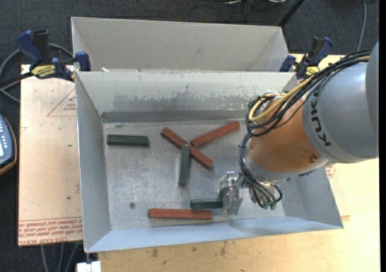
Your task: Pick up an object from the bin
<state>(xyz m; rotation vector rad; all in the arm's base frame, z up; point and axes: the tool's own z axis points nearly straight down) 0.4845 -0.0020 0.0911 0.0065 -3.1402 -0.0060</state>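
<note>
The bin [91,144] is grey, with dark green bars [128,140], reddish-brown bars [180,214] and an orange wrist cover [280,151].

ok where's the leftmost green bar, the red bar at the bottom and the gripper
leftmost green bar [128,140], camera view, its middle
red bar at the bottom [181,214], camera view, its middle
gripper [232,203], camera view, between its fingertips

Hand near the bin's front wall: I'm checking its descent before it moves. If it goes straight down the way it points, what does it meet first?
Most likely the right end of the short dark green bar right by the hand; otherwise the bare bin floor beside it. Depth is unclear.
</note>
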